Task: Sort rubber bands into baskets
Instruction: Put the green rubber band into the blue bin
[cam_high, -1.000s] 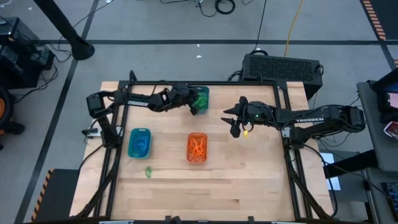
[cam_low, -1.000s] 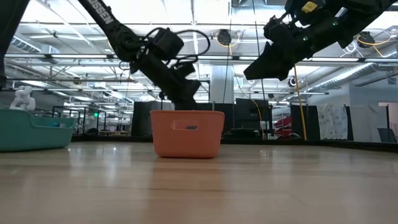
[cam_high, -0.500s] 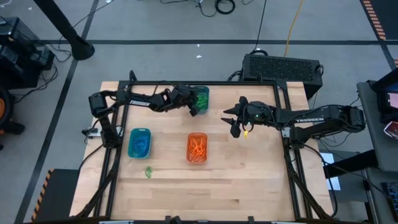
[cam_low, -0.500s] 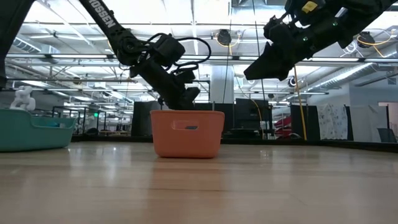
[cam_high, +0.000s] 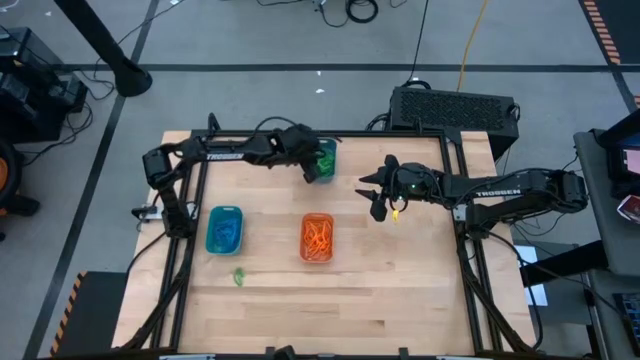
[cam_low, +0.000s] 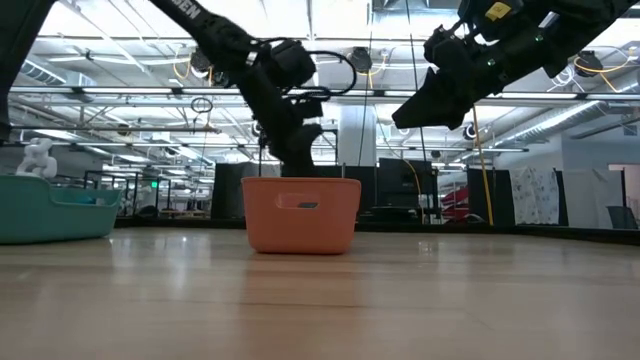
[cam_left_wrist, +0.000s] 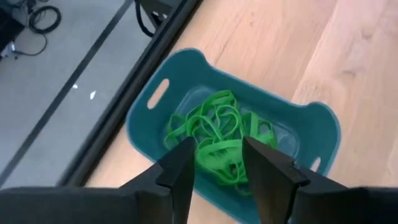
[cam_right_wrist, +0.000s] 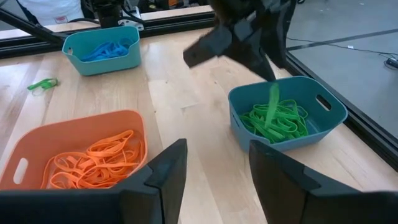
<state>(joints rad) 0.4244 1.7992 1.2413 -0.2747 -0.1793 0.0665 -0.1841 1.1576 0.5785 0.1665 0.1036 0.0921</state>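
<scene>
Left gripper (cam_high: 313, 170) hangs over the dark teal basket (cam_high: 322, 158) at the far edge of the worktop (cam_high: 400, 290), fingers now spread apart. A second back they were pressed together low at the basket; since then they have parted and the wrist has turned. In the right wrist view a green band (cam_right_wrist: 272, 106) stands on end just under that gripper, apparently dropping onto the green pile (cam_left_wrist: 217, 140).

Judgement: one green band delivered; the release looks done.

Right gripper (cam_high: 378, 195) hovers spread and empty over bare wood right of the orange basket (cam_high: 317, 238), unmoved across the three moments.

Orange bands (cam_right_wrist: 93, 158) fill the orange basket, blue bands (cam_right_wrist: 106, 48) the turquoise basket (cam_high: 224, 229). One green band (cam_high: 239, 276) lies loose on the wood near the turquoise basket: likely next pick.
</scene>
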